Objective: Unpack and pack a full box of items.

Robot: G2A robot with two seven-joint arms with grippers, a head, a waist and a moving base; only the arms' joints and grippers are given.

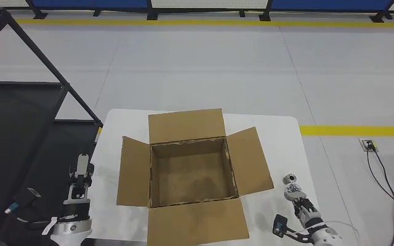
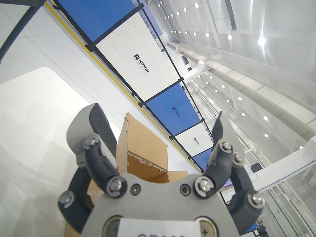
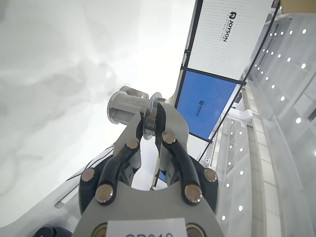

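An open cardboard box (image 1: 191, 169) stands in the middle of the white table (image 1: 277, 132), all flaps folded out and its inside bare. My left gripper (image 1: 82, 165) hovers off the table's left edge, beside the box's left flap, pointing away from me. It is open (image 2: 160, 127) with nothing between its fingers, and the box (image 2: 145, 149) shows beyond them. My right gripper (image 1: 295, 195) is over the table's near right corner, right of the box. It is shut (image 3: 149, 122) on a small metal spool-like part (image 3: 127, 109), seen from above as a pale knob (image 1: 289, 180).
A black metal frame (image 1: 43, 61) and a dark panel (image 1: 28, 123) stand left of the table. A cable and floor socket (image 1: 369, 147) lie to the right. Bare table surface shows behind and right of the box.
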